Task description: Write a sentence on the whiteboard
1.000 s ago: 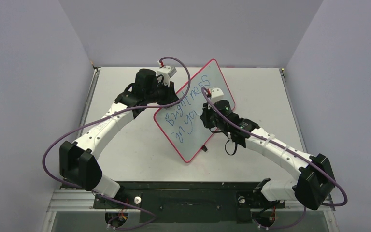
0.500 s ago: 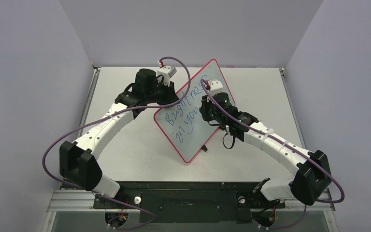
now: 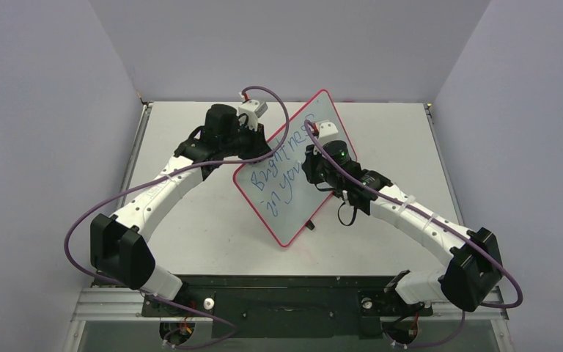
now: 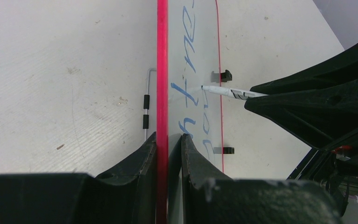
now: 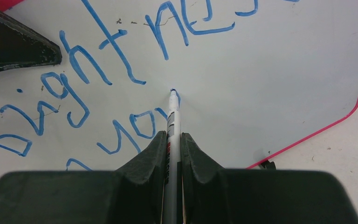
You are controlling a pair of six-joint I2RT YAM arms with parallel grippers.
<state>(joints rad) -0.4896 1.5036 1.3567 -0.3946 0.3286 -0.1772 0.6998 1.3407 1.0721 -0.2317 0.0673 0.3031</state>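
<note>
A whiteboard (image 3: 291, 216) is held tilted on edge over the middle of the grey worktop (image 3: 190, 220), its red rim pinched by the left claw (image 4: 168, 140), while a marker (image 5: 173, 112) pinched in the right claw (image 5: 173, 140) is pressed tip-first against the blue sentence (image 3: 282, 165), just after "you".

L end effector (image 4: 168, 140) clamped on whiteboard (image 4: 200, 46) rim; R end effector (image 5: 172, 137) pinching marker (image 5: 173, 116); arms bent inward.

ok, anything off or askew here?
Nothing damaged or spilled. The whiteboard stands on edge, skewed across the table, with the left gripper clamped on its red rim. The right gripper presses the marker tip to its face.
</note>
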